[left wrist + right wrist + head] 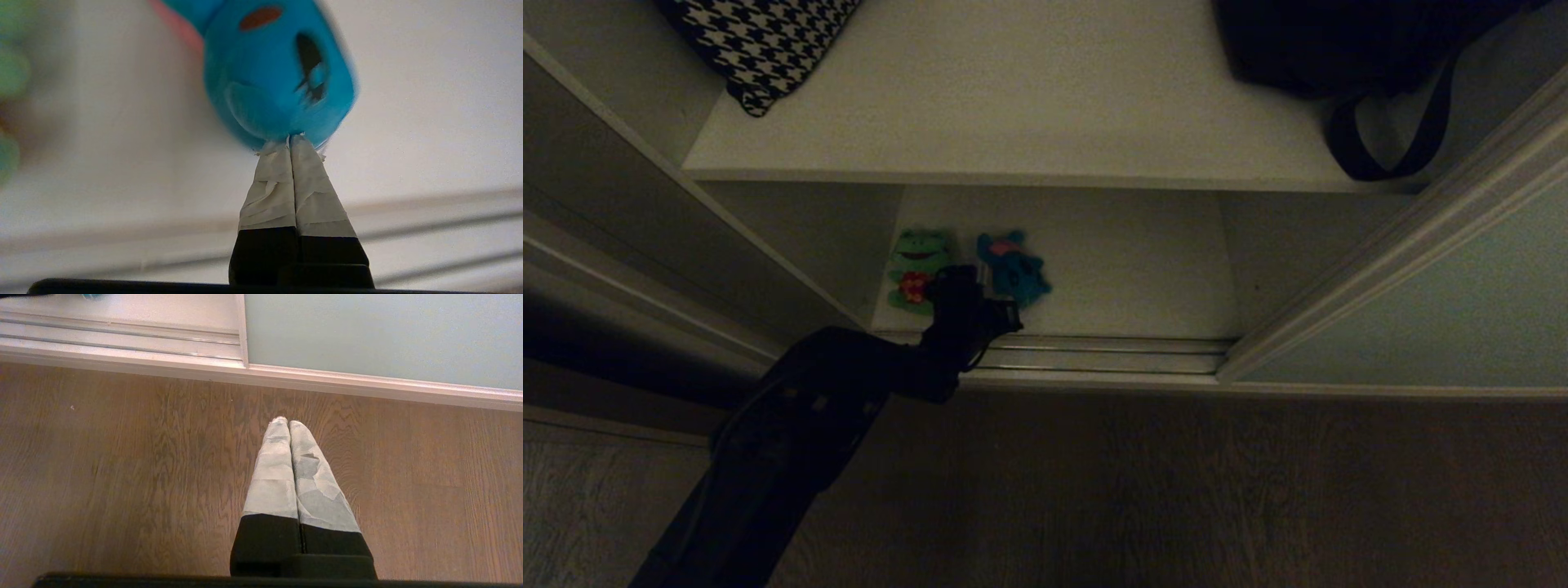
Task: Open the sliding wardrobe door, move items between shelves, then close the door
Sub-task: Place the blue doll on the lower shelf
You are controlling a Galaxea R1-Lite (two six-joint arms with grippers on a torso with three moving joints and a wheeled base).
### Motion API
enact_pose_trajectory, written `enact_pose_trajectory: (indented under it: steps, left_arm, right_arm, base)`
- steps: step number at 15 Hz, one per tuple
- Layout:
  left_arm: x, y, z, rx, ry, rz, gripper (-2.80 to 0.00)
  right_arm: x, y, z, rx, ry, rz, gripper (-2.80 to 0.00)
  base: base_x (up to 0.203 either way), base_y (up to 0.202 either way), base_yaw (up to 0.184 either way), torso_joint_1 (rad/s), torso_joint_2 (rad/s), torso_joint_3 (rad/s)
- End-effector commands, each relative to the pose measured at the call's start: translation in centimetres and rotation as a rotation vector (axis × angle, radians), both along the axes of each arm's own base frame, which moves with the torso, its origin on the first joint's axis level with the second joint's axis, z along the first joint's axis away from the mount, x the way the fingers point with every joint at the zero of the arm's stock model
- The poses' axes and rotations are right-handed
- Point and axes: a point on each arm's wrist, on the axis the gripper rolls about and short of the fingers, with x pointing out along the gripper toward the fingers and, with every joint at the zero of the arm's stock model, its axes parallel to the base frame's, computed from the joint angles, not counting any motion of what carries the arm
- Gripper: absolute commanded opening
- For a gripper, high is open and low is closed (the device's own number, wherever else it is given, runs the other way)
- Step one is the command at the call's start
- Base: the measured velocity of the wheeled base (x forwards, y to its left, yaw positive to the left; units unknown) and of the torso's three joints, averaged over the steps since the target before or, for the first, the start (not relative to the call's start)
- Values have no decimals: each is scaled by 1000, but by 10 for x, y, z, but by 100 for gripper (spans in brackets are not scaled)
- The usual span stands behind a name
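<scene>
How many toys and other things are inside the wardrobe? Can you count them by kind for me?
Plush toys: 2, the green frog and the blue animal, side by side on the lower shelf
Patterned cloths: 1, the houndstooth cloth on the upper shelf
Bags: 1, the black bag on the upper shelf
Total: 4

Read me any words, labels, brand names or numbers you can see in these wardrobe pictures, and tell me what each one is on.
None: no view shows any readable text.
Blue plush toy: only stitched face marks, no label in view.
Green frog toy: no lettering visible.
Houndstooth cloth: pattern only.
Black bag: too dark to tell.
Sliding door: plain panel.
</scene>
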Motion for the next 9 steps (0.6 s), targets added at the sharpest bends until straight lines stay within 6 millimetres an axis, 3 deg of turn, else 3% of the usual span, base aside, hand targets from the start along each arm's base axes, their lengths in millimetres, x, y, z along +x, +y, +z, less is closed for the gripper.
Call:
enact_pose_trajectory:
  steps: [1, 4, 9]
  left_arm:
    - [1, -1, -10, -13, -42, -1, -280]
    - [4, 6, -16, -17, -107, 12, -280]
    - [2, 15, 4, -67, -256, 85, -280]
  right_arm:
    - [0, 0, 0, -1, -4, 2, -280]
    - [0, 0, 0, -1, -4, 2, -280]
    - [0, 0, 0, -1, -4, 2, -280]
  base:
    - [0, 0, 0, 0, 0, 0]
    - [0, 0, 0, 0, 0, 0]
    - [0, 0, 0, 0, 0, 0]
